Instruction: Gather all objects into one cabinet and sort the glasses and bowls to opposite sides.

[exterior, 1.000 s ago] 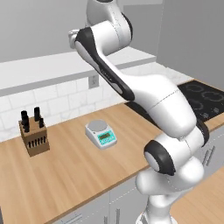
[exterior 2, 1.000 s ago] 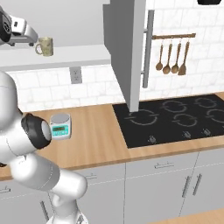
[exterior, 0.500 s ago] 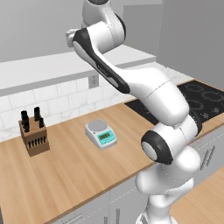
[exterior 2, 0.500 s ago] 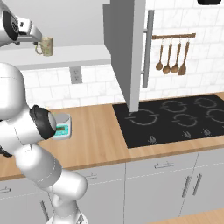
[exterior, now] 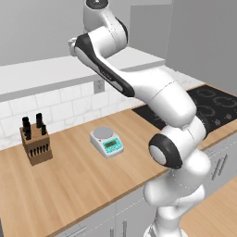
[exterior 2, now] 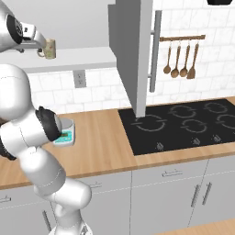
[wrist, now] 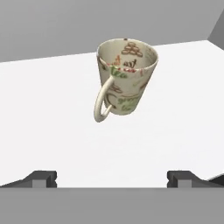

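Where the hand stood: the hand (wrist: 112, 178) was up high at the white shelf (wrist: 43, 113), at the end of the raised white arm (exterior: 139, 83).
Hand's state: spread wide, one dark fingertip (wrist: 41, 178) at each side, with bare shelf showing between them and nothing gripped.
Mug: a cream mug (wrist: 124, 78) with brown, green and red print stood upright on the shelf, ahead of the hand and apart from both fingertips.
Mug's handle: the loop faced back toward the hand, a little to one side.
Seen from the right: the mug (exterior 2: 49, 48) sat near the shelf's (exterior 2: 82, 57) front edge, just beside the tip of the hand (exterior 2: 40, 44).
Cabinet: a plain grey cabinet (exterior 2: 131, 55) hung to the right of the shelf, its door carrying a long upright bar handle (exterior 2: 155, 50); it was well apart from the mug.
Table: the wooden table (exterior: 78, 180) ran along below the shelf.
On the table: a small kitchen scale (exterior: 106, 141) with a green display, and a knife block (exterior: 36, 146) further left by the tiled wall.
Stove: a black cooktop (exterior 2: 183, 124) was set into the table below the cabinet.
Wall rail: wooden spoons and a spatula (exterior 2: 179, 59) hung from a rail beyond the cabinet.
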